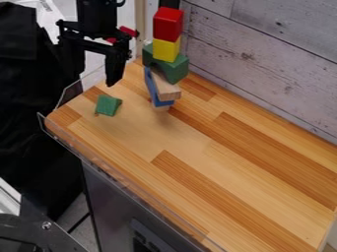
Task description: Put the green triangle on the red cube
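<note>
The black gripper hangs at the far left of the work surface, its two fingers set wide apart with a gap between them. The green triangle, a small wedge-shaped block, lies on the wooden tabletop near the far left corner, lower in the view than the gripper and apart from the other blocks.

To the right of the gripper and the wedge stands a tall, uneven stack. The red cube is its topmost piece, resting on a yellow block. The yellow block sits on a green arch, which has its hollow facing down. Under the arch are a plain wooden block and a slanting blue piece, close against each other; another plain wooden piece shows partly at the foot of the stack. How these lower pieces bear on one another is hard to tell. The stack rises just beside the gripper, with its lower part to the right of the wedge.

A whitish plank wall runs along the far right side, behind the stack. A low clear guard borders the left and near-left edge of the tabletop, with the wedge inside it. Beyond that edge, black cloth hangs at the left, and a red object shows partly behind the gripper.
</note>
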Available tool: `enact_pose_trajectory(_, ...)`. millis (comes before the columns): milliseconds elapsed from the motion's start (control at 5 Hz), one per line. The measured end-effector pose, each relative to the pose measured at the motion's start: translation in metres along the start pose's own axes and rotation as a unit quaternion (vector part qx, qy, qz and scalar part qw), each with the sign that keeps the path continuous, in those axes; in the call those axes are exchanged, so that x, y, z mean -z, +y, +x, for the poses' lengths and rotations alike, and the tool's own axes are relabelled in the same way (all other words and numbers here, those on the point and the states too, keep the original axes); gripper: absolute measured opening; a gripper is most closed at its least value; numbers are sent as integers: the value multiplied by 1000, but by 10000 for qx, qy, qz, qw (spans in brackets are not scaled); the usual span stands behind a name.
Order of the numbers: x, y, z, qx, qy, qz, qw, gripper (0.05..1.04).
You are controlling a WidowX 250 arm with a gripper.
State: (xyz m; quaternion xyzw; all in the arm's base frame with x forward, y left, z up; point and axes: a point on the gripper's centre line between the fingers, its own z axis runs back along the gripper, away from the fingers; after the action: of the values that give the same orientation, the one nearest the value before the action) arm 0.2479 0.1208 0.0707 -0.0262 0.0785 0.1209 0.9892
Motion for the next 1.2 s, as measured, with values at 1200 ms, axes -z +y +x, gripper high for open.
enact_pose_trajectory(1200,69,20,14,-366,588,-220,9974,997)
